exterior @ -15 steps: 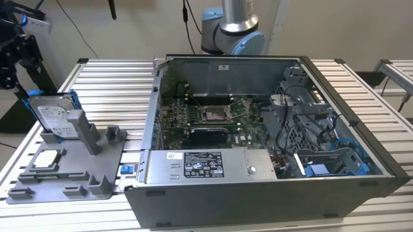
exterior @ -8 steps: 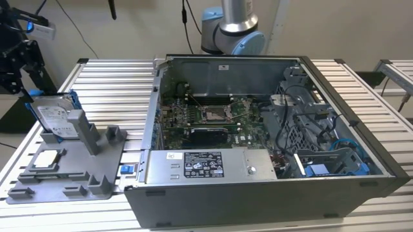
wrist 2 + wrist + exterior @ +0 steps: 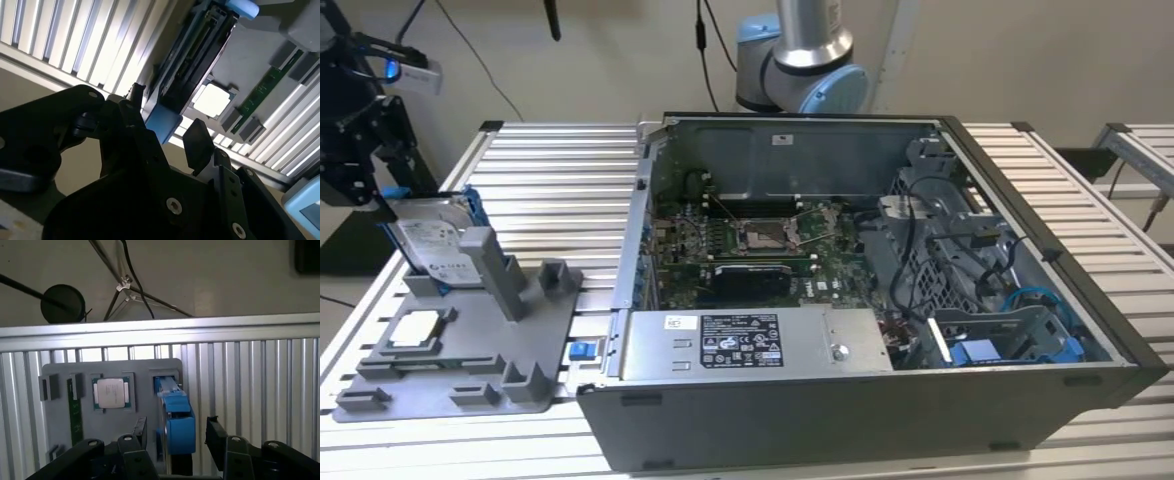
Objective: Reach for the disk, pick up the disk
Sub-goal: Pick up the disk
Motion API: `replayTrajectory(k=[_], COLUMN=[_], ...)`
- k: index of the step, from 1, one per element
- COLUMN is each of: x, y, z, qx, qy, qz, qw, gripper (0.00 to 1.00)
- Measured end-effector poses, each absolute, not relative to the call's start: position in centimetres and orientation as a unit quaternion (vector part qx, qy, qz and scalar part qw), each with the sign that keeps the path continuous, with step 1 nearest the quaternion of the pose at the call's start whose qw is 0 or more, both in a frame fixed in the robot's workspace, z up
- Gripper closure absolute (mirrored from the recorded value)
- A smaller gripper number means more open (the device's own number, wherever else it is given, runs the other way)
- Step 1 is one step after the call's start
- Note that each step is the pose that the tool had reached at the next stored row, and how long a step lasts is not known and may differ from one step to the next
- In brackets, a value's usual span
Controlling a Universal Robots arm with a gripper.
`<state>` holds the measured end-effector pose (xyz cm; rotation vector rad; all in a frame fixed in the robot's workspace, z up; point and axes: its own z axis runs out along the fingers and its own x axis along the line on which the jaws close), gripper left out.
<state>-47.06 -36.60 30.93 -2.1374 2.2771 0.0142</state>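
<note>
The disk (image 3: 434, 243), a flat silver-grey hard drive framed by a bright blue plastic bracket, stands on edge in the grey plastic fixture tray (image 3: 534, 345) at the exterior view's left. The black gripper (image 3: 177, 436) hangs above it with its jaws wide apart and empty, one on either side of the blue top edge. Squeezing squarely on the flat faces looks wise. A grey upright post (image 3: 491, 265) crowds one face, and there is free room overhead.

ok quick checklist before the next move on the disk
1. The gripper is open: ok, fingers spread.
2. The disk is lined up between the fingers: ok, one on each side in the first wrist view.
3. The disk stands upright in the grey holder: ok.
4. Fingers clear of the disk: ok, a gap on each side.
5. The chip is out of the way: ok, flat in its own pocket.
6. How far down the fingers reach: about to the disk's top edge.
</note>
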Motion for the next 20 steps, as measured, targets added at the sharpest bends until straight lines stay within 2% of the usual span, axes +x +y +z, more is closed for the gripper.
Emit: replayTrajectory(k=[20], x=[-47.1], y=[-36.6], z=[29.8], qx=[-0.686], qy=[0.728], qz=[0.005], qw=[0.009], gripper=[0.00])
